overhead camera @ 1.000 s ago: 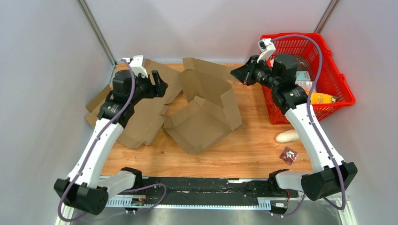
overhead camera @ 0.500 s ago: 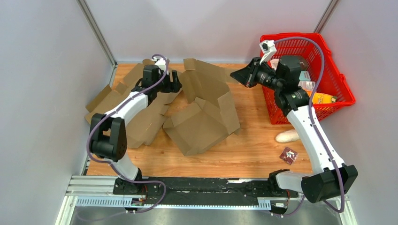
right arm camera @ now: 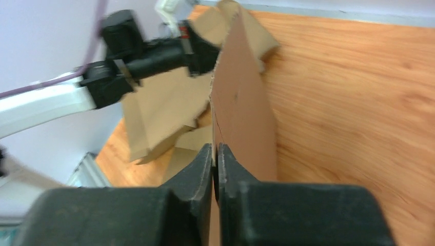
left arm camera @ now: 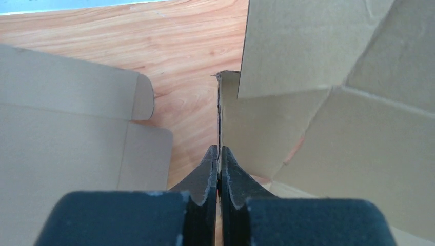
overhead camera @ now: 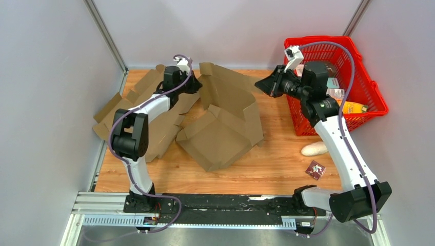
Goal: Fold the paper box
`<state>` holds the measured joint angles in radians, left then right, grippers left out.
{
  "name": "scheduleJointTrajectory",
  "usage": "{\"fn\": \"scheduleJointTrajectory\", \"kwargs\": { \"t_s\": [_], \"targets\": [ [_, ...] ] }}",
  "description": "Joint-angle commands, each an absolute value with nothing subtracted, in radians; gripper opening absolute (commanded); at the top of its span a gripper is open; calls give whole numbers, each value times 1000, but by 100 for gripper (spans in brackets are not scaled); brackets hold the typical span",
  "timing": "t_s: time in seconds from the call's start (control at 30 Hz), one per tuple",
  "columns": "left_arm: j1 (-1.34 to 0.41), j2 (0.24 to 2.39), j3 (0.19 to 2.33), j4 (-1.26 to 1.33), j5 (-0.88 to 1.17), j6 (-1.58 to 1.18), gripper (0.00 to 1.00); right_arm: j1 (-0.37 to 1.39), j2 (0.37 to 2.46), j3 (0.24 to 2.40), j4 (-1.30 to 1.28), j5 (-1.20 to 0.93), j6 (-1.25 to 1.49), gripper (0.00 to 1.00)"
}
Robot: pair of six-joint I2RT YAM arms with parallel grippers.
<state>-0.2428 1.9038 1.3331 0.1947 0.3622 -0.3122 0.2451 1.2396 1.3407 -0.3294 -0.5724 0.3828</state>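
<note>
Since a second ago the left arm has swung in from the upper left of the top view. The left pincer (overhead camera: 194, 83), wide apart then, now clamps the upright left flap of the paper box (overhead camera: 225, 125). The right pincer (overhead camera: 258, 83) pinches the box's rear right flap, as before. The box sits half-open mid-frame on the counter (overhead camera: 287, 164), between both pincers, with flat cardboard sheets (overhead camera: 154, 128) beside it at left. The red basket (overhead camera: 370, 84) at upper right holds packets, among them a yellow packet (overhead camera: 353, 107).

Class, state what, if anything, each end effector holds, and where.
Both hold the cardboard box: left end effector pinches a raised flap edge at its back left, right end effector one at its back right.
</note>
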Motion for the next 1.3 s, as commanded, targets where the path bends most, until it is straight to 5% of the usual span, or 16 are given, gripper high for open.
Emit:
{"fn": "scheduleJointTrajectory", "kwargs": {
  "t_s": [0.0,0.17,0.37,0.57,0.93,1.27],
  "targets": [
    [-245,1737,1264,226,310,-276,3,241,1215,1436,-556,-280,270,14],
    [-270,1605,1186,45,284,-256,0,258,1307,1571,-753,-210,167,64],
    [-281,1474,1077,6,319,-308,0,345,1412,1713,-839,-238,-56,82],
    [-299,1399,1071,-130,365,-285,0,512,1577,1861,-876,-179,-350,86],
    [-301,1227,996,-259,377,-146,0,428,1860,2166,-1028,-552,-594,84],
    [-302,1149,1043,-396,387,-38,0,416,1977,2250,-1034,-636,-687,83]
  ]
}}
